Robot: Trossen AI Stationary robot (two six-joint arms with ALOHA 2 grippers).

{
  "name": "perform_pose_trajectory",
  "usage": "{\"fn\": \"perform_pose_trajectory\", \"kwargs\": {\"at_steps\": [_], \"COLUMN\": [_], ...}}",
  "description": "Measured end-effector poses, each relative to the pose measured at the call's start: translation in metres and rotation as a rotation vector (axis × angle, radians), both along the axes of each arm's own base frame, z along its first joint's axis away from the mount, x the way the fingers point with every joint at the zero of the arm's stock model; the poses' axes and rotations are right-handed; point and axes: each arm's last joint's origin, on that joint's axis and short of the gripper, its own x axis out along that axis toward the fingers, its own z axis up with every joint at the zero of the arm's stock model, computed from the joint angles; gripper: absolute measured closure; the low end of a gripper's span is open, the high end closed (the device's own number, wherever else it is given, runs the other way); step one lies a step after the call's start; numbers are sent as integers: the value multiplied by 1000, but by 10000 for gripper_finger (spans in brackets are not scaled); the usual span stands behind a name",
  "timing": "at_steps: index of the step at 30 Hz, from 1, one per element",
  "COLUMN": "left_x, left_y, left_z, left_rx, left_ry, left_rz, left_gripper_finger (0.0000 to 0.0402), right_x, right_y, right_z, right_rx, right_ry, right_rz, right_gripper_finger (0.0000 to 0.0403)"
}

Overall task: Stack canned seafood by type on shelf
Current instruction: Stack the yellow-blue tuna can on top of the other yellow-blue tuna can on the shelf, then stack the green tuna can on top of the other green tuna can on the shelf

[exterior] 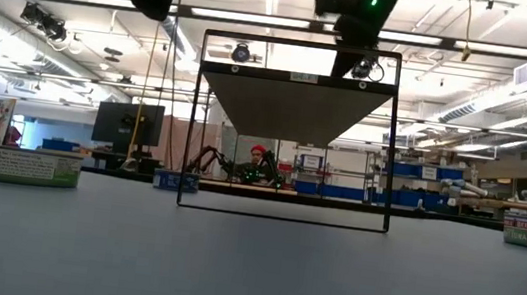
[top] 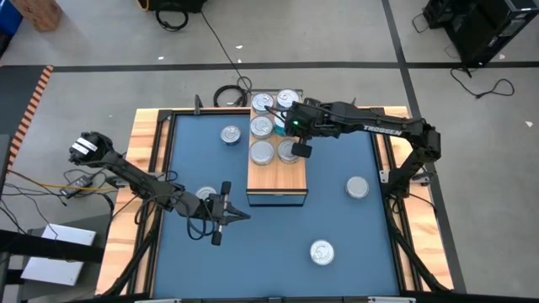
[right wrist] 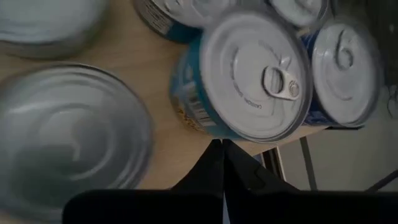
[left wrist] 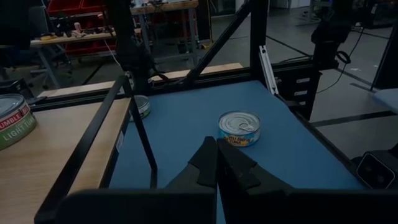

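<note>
Claws first. Your right claw [top: 301, 150] is fully closed and holds nothing; it hangs over the shelf [top: 278, 187], above the tins [top: 264, 152] gathered at its far end. Your left claw [top: 221, 212] is likewise closed and empty, well above the tabletop [top: 337, 227] just off the shelf's near left corner.

Judged step: right arm between picks, next tin to be fetched. The right wrist view shows a teal-sided tin [right wrist: 245, 74] directly ahead, touching a neighbouring tin [right wrist: 343, 68] near the shelf edge. Lift clear before you travel; a low sweep could nudge those tins off the edge.

Loose tins on the mat: one [top: 357, 187] right of the shelf, one [top: 321, 252] toward the near edge, one [top: 230, 134] left of the shelf's far end, one [top: 205, 195] beside the left claw. Open the claw before descending and centre on the lid.

Room: near quarter of the shelf top is bare, ample for a second stack. Dark frame rails border the mat; keep elbows inside them.
</note>
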Motion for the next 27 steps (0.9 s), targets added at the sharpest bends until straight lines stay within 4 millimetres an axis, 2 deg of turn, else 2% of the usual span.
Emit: {"fn": "perform_pose_trajectory", "kwargs": {"at_steps": [7,9,13,18,27], "left_x": [-1,-1,-1,-1,1], "left_y": [0,0,0,0,-1], "left_z": [-4,-5,-5,-5,-2], "left_rx": [20,22,27,23,8], "left_ry": [43,46,45,47,66], "left_rz": [0,0,-1,-14,-19], "left_gripper_finger": [396,396,396,396,396], "right_x": [-11,-14,-22,-48,-108], "right_y": [34,44,57,73,107], "right_z": [24,21,2,-17,-16], "right_rx": [5,11,24,41,116], "right_ry": [-97,-120,-195,-332,-549], "right_rz": [49,64,76,82,61], "right_gripper_finger": [401,401,402,402,402]}}
